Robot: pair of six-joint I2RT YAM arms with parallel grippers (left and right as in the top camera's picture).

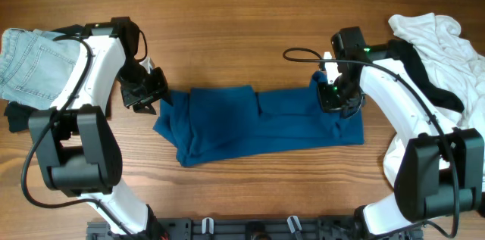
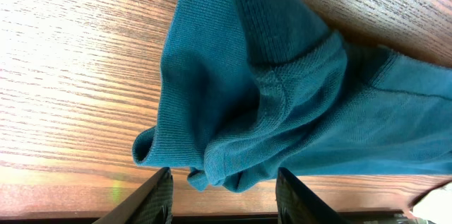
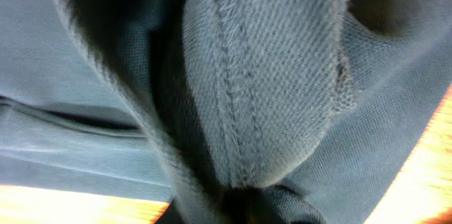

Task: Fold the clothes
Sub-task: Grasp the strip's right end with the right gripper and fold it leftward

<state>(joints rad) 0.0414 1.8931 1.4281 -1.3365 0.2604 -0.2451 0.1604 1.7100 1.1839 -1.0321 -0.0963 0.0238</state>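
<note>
Blue shirt (image 1: 258, 123) is lying on the bench (image 1: 242, 13) as a rough, partly folded band. Left hand (image 1: 146, 92) is hovering half-open at the shirt's left end, gripping nothing. Right hand (image 1: 333, 92) is moving above the shirt's right end, nearly closed. Jeans (image 1: 30, 62) left of the shirt and white garment (image 1: 439, 35) right of it are awaiting folding.

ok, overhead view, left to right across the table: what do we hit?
In order: jeans → left end effector → blue shirt → right end effector, at the shirt's right end → white garment.

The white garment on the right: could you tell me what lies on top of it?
A black garment drapes across the white garment; the right arm hides part of it.
</note>
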